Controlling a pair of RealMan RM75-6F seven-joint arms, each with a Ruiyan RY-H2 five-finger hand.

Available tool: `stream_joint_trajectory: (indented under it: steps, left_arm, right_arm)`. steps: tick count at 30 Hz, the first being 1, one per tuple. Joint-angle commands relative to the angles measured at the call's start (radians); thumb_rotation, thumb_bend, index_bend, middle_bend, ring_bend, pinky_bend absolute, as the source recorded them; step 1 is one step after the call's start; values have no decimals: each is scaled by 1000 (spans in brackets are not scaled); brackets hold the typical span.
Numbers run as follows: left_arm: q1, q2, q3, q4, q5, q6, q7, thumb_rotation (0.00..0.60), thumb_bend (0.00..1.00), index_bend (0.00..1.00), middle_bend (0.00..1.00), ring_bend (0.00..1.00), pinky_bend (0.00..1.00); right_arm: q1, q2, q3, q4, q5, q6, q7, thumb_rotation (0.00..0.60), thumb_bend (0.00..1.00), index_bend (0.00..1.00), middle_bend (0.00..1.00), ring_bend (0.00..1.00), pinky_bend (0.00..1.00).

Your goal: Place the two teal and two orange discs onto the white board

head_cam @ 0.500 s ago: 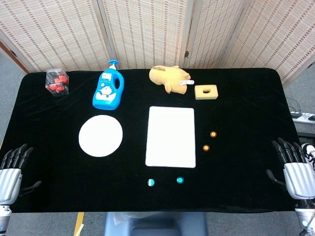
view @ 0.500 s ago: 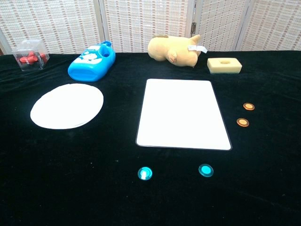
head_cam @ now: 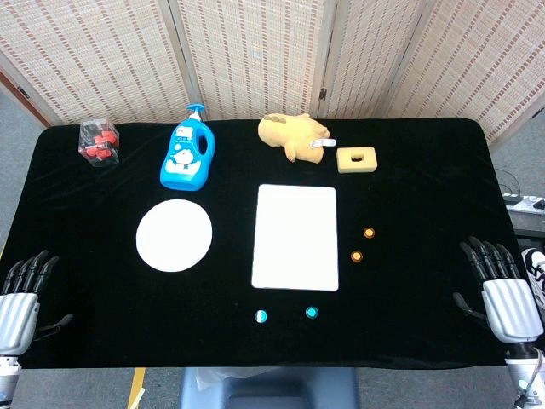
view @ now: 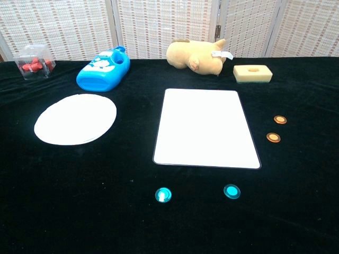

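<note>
White board (view: 205, 126) at table centre, bare. Two teal discs (view: 163, 194) (view: 231, 191) on black cloth just near of board. Two orange discs (view: 280, 119) (view: 273, 137) right of board, apart from it. Left hand (head_cam: 19, 290) at near-left table edge, fingers apart, holding nothing. Right hand (head_cam: 502, 290) at near-right edge, likewise.

Only the head view shows the robot, low at 8 and 4 o'clock. The left hand (head_cam: 19, 294) has a ribbed, silver-grey back and slim black fingers (head_cam: 30, 267), with a black thumb at its side. The right hand (head_cam: 504, 294) is built alike: a pale grey ridged shell, glossy black fingers (head_cam: 487, 256) and a black thumb. Below each, a grey wrist section shows.
</note>
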Motion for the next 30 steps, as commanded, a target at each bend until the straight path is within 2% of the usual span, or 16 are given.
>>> stream_joint_trajectory:
  steps: [1, 7, 14, 23, 30]
  left_arm:
    - [1, 2, 0, -2, 1, 2, -1, 600, 135, 8, 0, 65, 0]
    - [9, 9, 2, -6, 7, 17, -8, 600, 134, 9, 0, 70, 0]
    - [19, 15, 6, -7, 8, 26, -15, 600, 135, 11, 0, 80, 0]
    - [23, 20, 6, -10, 8, 28, -14, 600, 135, 17, 0, 81, 0]
    - [22, 18, 7, -12, 6, 20, -10, 600, 135, 17, 0, 82, 0]
  right_arm:
    - [18, 5, -7, -9, -30, -15, -5, 600, 243, 4, 0, 0, 0]
    - [107, 18, -25, -69, -140, -107, -65, 600, 243, 98, 0, 0, 0]
    - [257, -4, -24, -168, -217, -313, -189, 600, 242, 224, 0, 0, 0]
    - [414, -103, 4, -247, -198, -541, -339, 600, 243, 276, 0, 0, 0]
    - [503, -190, 22, -241, -130, -672, -410, 600, 243, 298, 0, 0, 0]
